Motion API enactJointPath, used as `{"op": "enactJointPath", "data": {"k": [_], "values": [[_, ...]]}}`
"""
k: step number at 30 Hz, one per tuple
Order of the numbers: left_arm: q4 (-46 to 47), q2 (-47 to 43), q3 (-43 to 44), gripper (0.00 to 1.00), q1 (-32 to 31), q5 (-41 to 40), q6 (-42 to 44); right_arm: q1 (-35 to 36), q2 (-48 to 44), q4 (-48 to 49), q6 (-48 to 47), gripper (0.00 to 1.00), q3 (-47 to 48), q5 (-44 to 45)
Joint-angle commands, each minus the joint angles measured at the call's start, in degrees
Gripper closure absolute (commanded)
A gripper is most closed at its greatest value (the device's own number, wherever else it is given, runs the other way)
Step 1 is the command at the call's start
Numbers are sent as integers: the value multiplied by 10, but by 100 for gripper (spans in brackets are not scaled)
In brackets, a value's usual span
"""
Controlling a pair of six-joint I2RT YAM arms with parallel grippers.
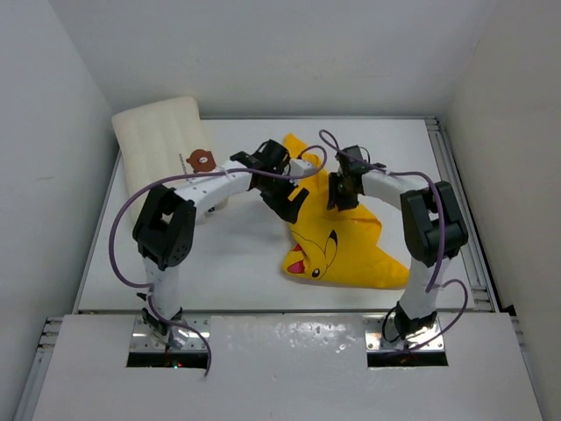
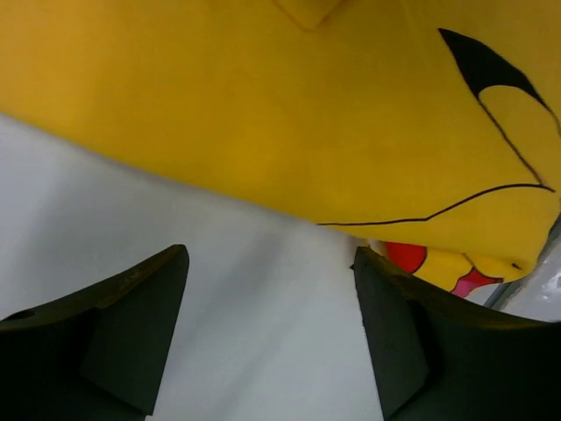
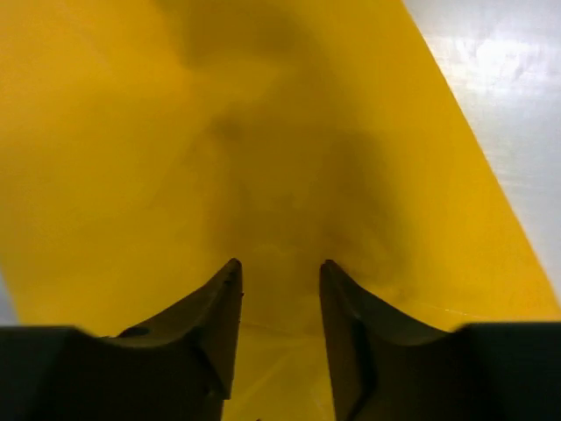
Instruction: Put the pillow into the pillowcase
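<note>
The cream-white pillow (image 1: 162, 145) leans at the back left corner, away from both grippers. The yellow pillowcase (image 1: 346, 241) lies crumpled in the middle of the table, its Pikachu face toward the front. My left gripper (image 1: 294, 203) hovers at its left edge. In the left wrist view that gripper (image 2: 270, 254) is open over bare table, with the pillowcase (image 2: 289, 114) just ahead of the fingertips. My right gripper (image 1: 337, 200) is down on the upper part of the cloth. Its jaws (image 3: 280, 265) stand apart with a narrow gap, the tips pressed into the pillowcase (image 3: 263, 132).
White walls close in the table (image 1: 237, 254) at the back and on both sides. A metal rail (image 1: 462, 210) runs along the right edge. A small brown mark (image 1: 202, 160) sits on the pillow's near corner. Purple cables loop off both arms.
</note>
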Motion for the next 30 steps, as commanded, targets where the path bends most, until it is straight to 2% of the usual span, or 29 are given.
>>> {"op": "enactJointPath", "data": {"k": [1, 3, 4, 7, 11, 13, 14, 15, 16, 17, 18, 19, 20, 23, 26, 27, 29, 30], "values": [[41, -4, 1, 24, -22, 15, 4, -15, 6, 58, 46, 63, -46, -1], [45, 4, 5, 20, -44, 19, 9, -29, -11, 82, 59, 77, -67, -18], [37, 19, 12, 18, -57, 15, 13, -37, -28, 100, 60, 87, -83, -22], [25, 48, 41, 9, -83, 8, 41, -58, -46, 109, 55, 100, -89, -32], [46, 72, 33, 8, -101, 5, 73, -82, -66, 92, 45, 100, -77, -45], [56, 88, 17, 13, -112, -3, 88, -96, -79, 88, 40, 99, -78, -44], [59, 92, 10, 19, -114, -5, 93, -100, -81, 85, 38, 92, -78, -44], [65, 98, 5, 45, -116, -11, 94, -105, -82, 70, 33, 78, -75, -44], [76, 100, -3, 59, -115, -18, 93, -110, -82, 60, 21, 51, -71, -42], [80, 101, -7, 72, -115, -28, 93, -112, -80, 50, 16, 38, -65, -37], [83, 100, -7, 96, -113, -46, 93, -112, -77, 34, 12, 31, -61, -15], [84, 100, -5, 100, -101, -56, 89, -114, -71, 29, 6, 25, -60, -5], [84, 97, -2, 100, -94, -65, 86, -115, -66, 26, 5, 23, -59, 5], [72, 85, 32, 100, -57, -129, 82, -121, -39, 20, 12, 22, -56, 15], [75, 64, 67, 100, -9, -192, 94, -119, -14, 13, 20, 33, -48, -9], [89, 59, 75, 100, 17, -199, 96, -117, -2, 10, 24, 49, -50, -18], [107, 53, 96, 100, 41, -212, 100, -114, -1, 16, 39, 71, -72, -44], [126, 54, 103, 100, 63, -225, 100, -115, -12, 36, 48, 91, -86, -50]]}}
